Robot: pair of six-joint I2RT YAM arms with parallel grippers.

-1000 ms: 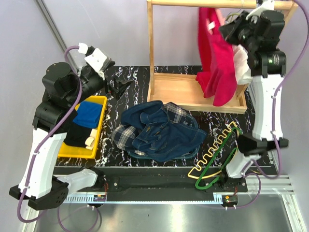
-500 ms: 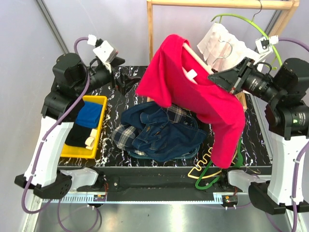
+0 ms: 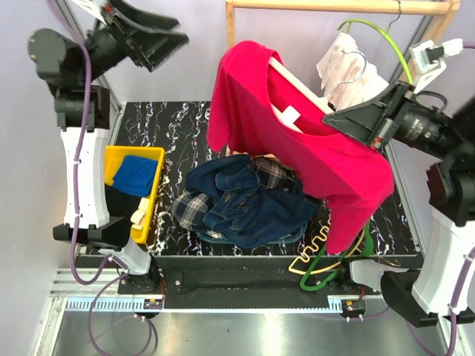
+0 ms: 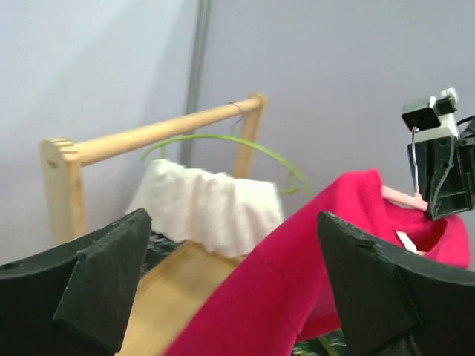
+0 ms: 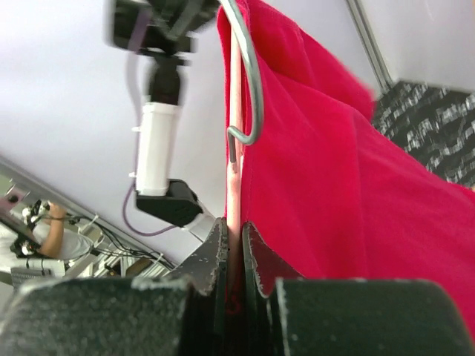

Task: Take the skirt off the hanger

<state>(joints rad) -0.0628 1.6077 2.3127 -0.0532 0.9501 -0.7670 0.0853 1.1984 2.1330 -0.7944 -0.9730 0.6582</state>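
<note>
The tartan skirt [image 3: 190, 208] lies bunched on the table, mostly under a navy denim garment [image 3: 252, 204]. The cream hanger [image 3: 323, 239] lies apart from it at the front right, its far end hidden by the red garment [image 3: 312, 159]. My right gripper [image 3: 332, 119] is shut on a pink hanger [image 5: 234, 148] and holds it, with the red garment on it, in the air over the table. My left gripper [image 3: 172, 38] is open and empty, raised high at the back left; in the left wrist view [image 4: 237, 297] it faces the rack.
A wooden rack [image 3: 341, 6] stands at the back with a white garment [image 3: 349, 67] on a green hanger [image 3: 375, 33]. A yellow bin [image 3: 156, 159] of clothes sits on the left. Another green hanger [image 3: 326, 261] lies under the cream one.
My right gripper has swung the red garment on its pink hanger off the rack and out over the table. My left arm has risen high, up and away from the table.
</note>
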